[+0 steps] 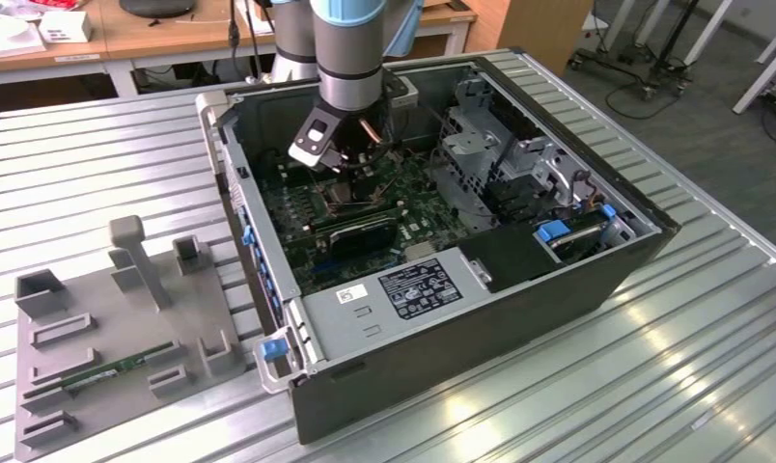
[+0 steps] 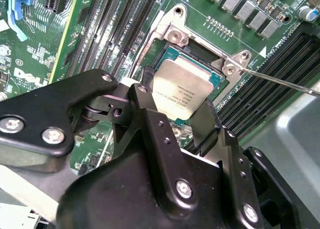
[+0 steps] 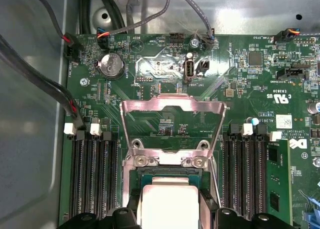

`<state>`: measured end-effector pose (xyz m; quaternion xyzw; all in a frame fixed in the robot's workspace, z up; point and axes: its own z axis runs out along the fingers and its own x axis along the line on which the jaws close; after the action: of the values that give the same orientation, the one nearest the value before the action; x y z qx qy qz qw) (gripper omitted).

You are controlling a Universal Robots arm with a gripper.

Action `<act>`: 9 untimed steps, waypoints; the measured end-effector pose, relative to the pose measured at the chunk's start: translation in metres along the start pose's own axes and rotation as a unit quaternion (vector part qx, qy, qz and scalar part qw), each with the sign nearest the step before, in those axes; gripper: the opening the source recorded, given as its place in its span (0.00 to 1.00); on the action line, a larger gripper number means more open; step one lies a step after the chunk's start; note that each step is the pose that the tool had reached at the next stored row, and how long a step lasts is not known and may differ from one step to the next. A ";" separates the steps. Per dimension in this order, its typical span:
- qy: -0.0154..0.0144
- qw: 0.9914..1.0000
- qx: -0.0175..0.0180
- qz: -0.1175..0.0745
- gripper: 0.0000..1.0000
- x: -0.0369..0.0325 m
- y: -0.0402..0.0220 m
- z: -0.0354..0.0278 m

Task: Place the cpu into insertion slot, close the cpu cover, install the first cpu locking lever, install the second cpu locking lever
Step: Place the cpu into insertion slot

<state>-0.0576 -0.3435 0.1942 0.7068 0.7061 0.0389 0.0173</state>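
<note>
The cpu [image 2: 182,86] is a pale silver square chip, level over the insertion slot [image 2: 231,69], whose silver rim frames it. My gripper [image 2: 176,103] is shut on the cpu, one black finger [image 2: 145,109] on each of two opposite sides. In the first wrist view the cpu [image 3: 167,209] sits between the fingers of my gripper [image 3: 170,201], just below the slot's rim [image 3: 170,161]. The cpu cover [image 3: 172,105] stands swung open beyond the slot. A thin locking lever [image 2: 280,81] angles away, unlatched. In the exterior view my gripper [image 1: 346,176] reaches down inside the computer case [image 1: 491,289].
Long black memory slots [image 3: 92,174] flank the socket, and a green memory stick [image 3: 277,179] sits in one. Cables [image 3: 30,79] run along the case wall. Outside the case, a grey fixture [image 1: 105,338] on the slatted table holds another memory stick [image 1: 111,371].
</note>
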 end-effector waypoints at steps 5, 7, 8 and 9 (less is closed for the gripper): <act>0.000 1.000 0.000 0.000 0.54 0.0000 -0.0001 0.0008; 0.000 1.000 0.000 0.000 0.54 -0.0001 -0.0002 0.0012; 0.000 1.000 0.000 0.000 0.54 -0.0001 -0.0002 0.0013; 0.000 1.000 0.000 0.000 0.54 0.0000 -0.0001 0.0014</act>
<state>-0.0577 -0.3435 0.1927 0.7069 0.7061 0.0388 0.0173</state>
